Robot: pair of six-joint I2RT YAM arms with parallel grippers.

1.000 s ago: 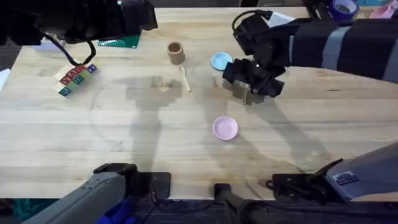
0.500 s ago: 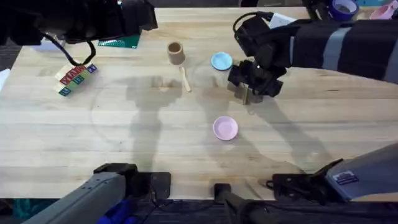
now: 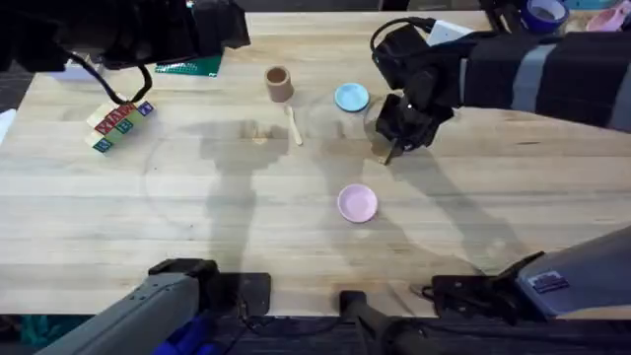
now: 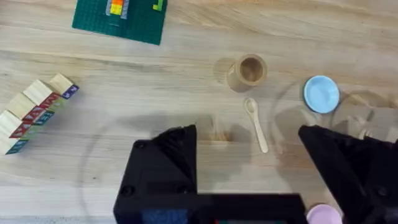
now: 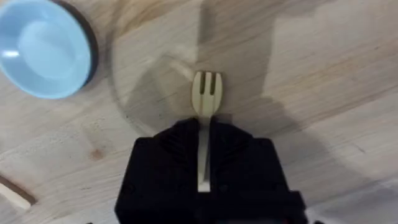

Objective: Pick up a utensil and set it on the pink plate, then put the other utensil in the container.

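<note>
Overhead, the pink plate [image 3: 357, 202] sits low and centre on the surface [image 3: 197, 227], bare. Above it, right of centre, the right pincer [image 3: 392, 150] has closed in since a second ago and now clamps the fork [image 5: 206, 96] by its handle, so the grasp looks done and lifting should follow. Farther up lie the spoon [image 3: 293, 124] and the brown cup [image 3: 278, 83]. Upper left, the left pincer [image 4: 249, 168] hangs wide open.

pale wooden fork [image 5: 206, 93] in black right gripper [image 5: 205, 134], pale wooden spoon [image 4: 256, 124], brown cup [image 3: 278, 83], pale pink plate [image 3: 357, 202], light blue plate [image 3: 351, 97], light wood-grain table [image 3: 197, 207], multicoloured lettered blocks [image 3: 118, 123], green baseplate [image 4: 119, 18]
</note>
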